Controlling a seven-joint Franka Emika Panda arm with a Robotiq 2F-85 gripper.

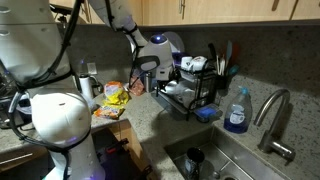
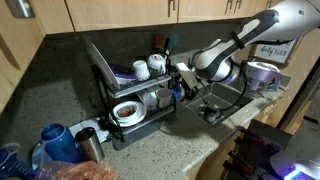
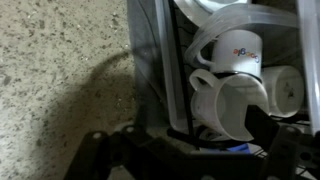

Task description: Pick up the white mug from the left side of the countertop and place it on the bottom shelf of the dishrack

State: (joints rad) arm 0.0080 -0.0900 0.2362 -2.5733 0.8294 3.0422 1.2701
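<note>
Gripper [image 1: 152, 68] up close to the black wire dishrack [image 1: 200, 90], at its end. Pointed into the rack in both exterior views. Showed two dark fingers [image 3: 110, 153] at the bottom of the wrist view, spread wide apart. Held nothing that could be seen for sure. Could not tell whether one fingertip touched the white mug [image 3: 232, 105] or only sat in front of it.

Saw the white mug inside the rack, tipped, mouth toward the camera, handle toward the rack's wire wall. Lay just beside two more white cups: a cup with a coloured logo [image 3: 238, 50] above it, a plain cup [image 3: 288, 88] at its right. Could not tell which shelf from that view.

Found the rack on the speckled granite countertop [image 3: 60, 70], near the back edge, close to the corner. Had a white plate [image 2: 127, 111] on the lower shelf. Had a steel sink [image 1: 242, 160] past the rack's end, with a tap [image 1: 272, 108] at its back edge and a blue soap bottle [image 1: 237, 112] between rack and tap.
</note>
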